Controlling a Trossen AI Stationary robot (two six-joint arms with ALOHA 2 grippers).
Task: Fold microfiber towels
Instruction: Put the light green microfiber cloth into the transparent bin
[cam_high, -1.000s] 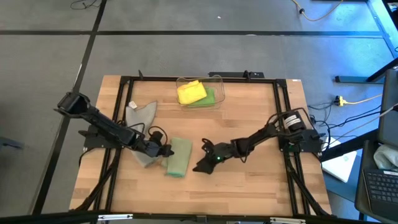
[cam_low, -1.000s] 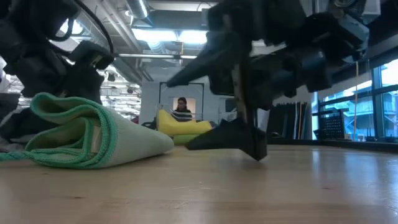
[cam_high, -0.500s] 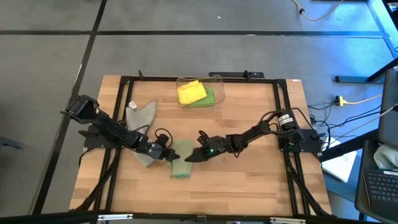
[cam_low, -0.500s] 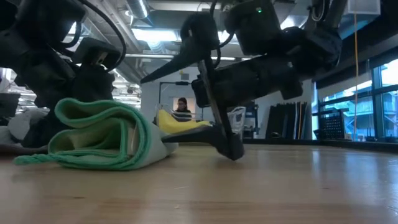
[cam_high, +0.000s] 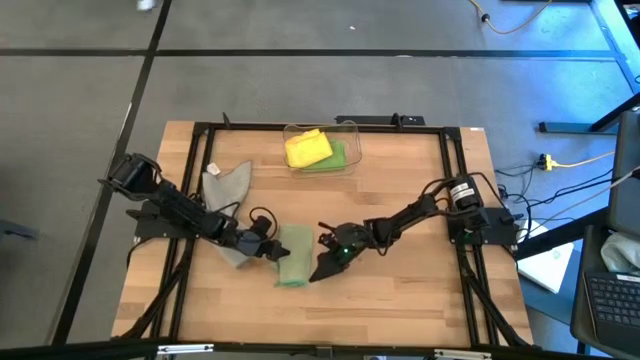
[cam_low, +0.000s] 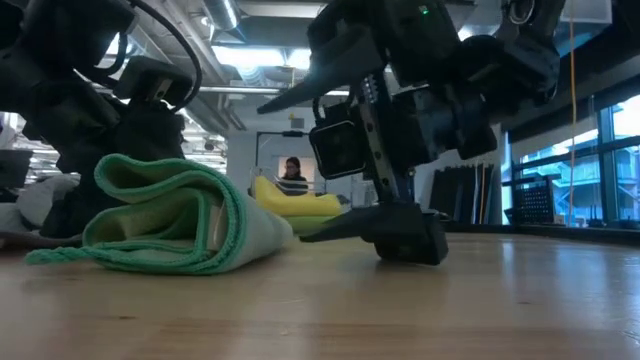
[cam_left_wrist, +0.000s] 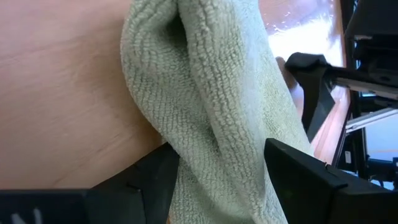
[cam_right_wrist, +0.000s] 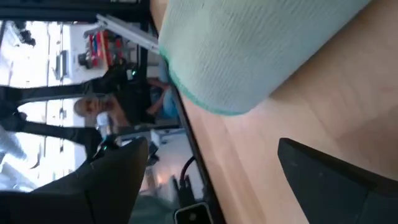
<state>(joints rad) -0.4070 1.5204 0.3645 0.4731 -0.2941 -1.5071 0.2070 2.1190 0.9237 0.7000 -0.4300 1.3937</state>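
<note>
pale sage green, the folded microfiber towel (cam_high: 291, 254) lies on the wooden surface (cam_high: 400, 300) between the two grippers. the left gripper (cam_high: 268, 249) is at the towel's left edge, and in the left wrist view its fingers (cam_left_wrist: 308, 180) stand on either side of the bunched cloth (cam_left_wrist: 211, 118), clamped on it. the right gripper (cam_high: 322, 256) sits just beside the towel's right edge, its fingers (cam_right_wrist: 336, 171) apart with nothing between them; the towel's rounded fold (cam_right_wrist: 249, 50) shows ahead of them. in the low view the fold (cam_low: 170, 225) rests on the surface with its green stitched hem outward. a grey towel (cam_high: 226, 190) lies crumpled beyond the sage one, by the left arm. farther from the sage towel, at the surface's far edge, a clear plastic bin (cam_high: 347, 130) holds a yellow towel (cam_high: 306, 148) on a bright green towel (cam_high: 336, 156).
</note>
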